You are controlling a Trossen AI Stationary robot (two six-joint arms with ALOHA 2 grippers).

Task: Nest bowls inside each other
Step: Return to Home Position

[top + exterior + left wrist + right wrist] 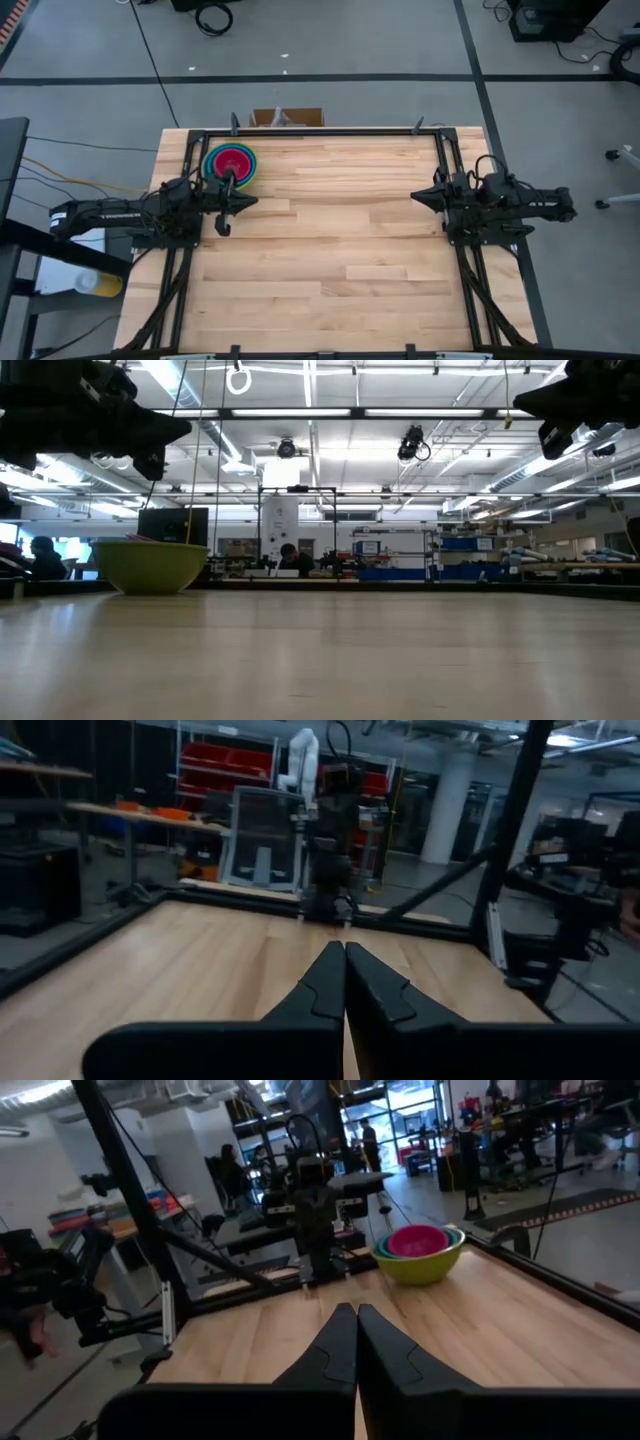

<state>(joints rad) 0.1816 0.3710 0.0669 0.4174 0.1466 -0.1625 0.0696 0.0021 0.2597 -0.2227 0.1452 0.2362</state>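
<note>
Magenta bowl (231, 161) sits innermost in the nested stack (425, 1267) on the desk (350, 250). Nesting looks done. The left gripper (250, 201) and right gripper (417, 197) are closed and empty.

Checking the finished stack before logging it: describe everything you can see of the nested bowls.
The nested bowls look like smooth plastic: a magenta bowl innermost, blue and green rims ringing it, a large lime green bowl outermost. The stack sits upright on the wooden table, in its upper-left corner in the high view. Only the table touches it.
</note>
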